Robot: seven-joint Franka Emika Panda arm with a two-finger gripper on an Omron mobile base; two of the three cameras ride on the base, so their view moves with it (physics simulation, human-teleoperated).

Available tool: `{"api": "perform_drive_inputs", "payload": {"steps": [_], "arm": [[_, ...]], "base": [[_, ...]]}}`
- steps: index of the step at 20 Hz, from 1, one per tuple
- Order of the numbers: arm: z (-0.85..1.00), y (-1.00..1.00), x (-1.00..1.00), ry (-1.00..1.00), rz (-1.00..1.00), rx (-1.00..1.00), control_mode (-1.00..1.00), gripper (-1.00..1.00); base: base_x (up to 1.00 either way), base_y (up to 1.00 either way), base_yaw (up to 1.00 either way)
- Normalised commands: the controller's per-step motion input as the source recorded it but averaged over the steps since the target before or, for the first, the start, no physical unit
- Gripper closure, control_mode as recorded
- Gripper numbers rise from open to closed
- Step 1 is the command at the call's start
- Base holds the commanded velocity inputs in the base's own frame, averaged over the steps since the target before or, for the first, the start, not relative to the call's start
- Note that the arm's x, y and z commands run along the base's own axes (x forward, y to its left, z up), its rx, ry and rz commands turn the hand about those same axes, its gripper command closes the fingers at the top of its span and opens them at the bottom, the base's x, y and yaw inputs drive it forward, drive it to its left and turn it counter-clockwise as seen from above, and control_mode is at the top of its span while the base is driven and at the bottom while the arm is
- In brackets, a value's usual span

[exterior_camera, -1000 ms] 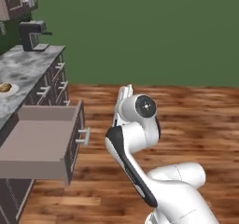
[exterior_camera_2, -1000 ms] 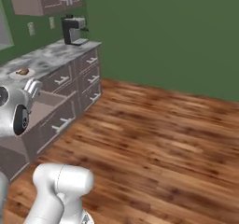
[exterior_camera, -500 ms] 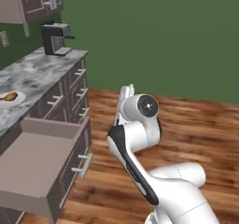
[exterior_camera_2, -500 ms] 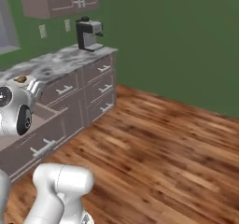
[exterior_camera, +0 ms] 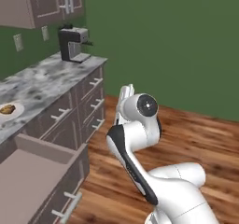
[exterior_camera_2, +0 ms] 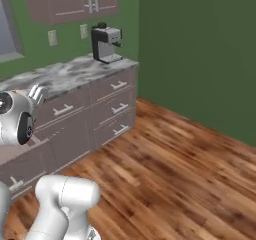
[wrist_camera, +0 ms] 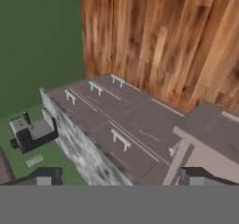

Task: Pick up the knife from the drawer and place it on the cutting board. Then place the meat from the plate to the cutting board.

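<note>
The mauve-brown drawer stands pulled out at the lower left, and the part of its floor that I see is bare. The knife and the cutting board are out of view. On the marble counter's left edge sits the white plate with the golden-brown meat on it. My gripper is raised in mid-air over the floor, right of the cabinets and well away from the drawer. In the hand view my gripper is open and holds nothing; the drawer lies at the right.
A black and silver coffee machine stands at the counter's far end, by the green wall. Closed drawers with bar handles line the cabinet front. Wall cabinets hang above. Wooden floor spreads to the right.
The whole picture has shifted: the base has moved, and the counter, coffee machine and drawer now sit closer and lower in both base views. The gripper has stayed open.
</note>
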Motion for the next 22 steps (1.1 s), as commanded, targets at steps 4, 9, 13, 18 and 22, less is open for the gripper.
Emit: {"api": "perform_drive_inputs", "payload": {"steps": [4,9,13,18,22], "arm": [[0.0,0.0,0.0,0.0,0.0,0.0,1.0,-1.0],[0.0,0.0,0.0,0.0,0.0,0.0,1.0,-1.0],[0.0,0.0,0.0,0.0,0.0,0.0,1.0,-1.0],[0.0,0.0,0.0,0.0,0.0,0.0,1.0,-1.0],[0.0,0.0,0.0,0.0,0.0,0.0,1.0,-1.0]], "base": [[1.0,-0.63,0.41],[1.0,-0.46,0.47],[1.0,-0.4,0.51],[1.0,-0.35,0.52],[1.0,-0.16,0.44]]}}
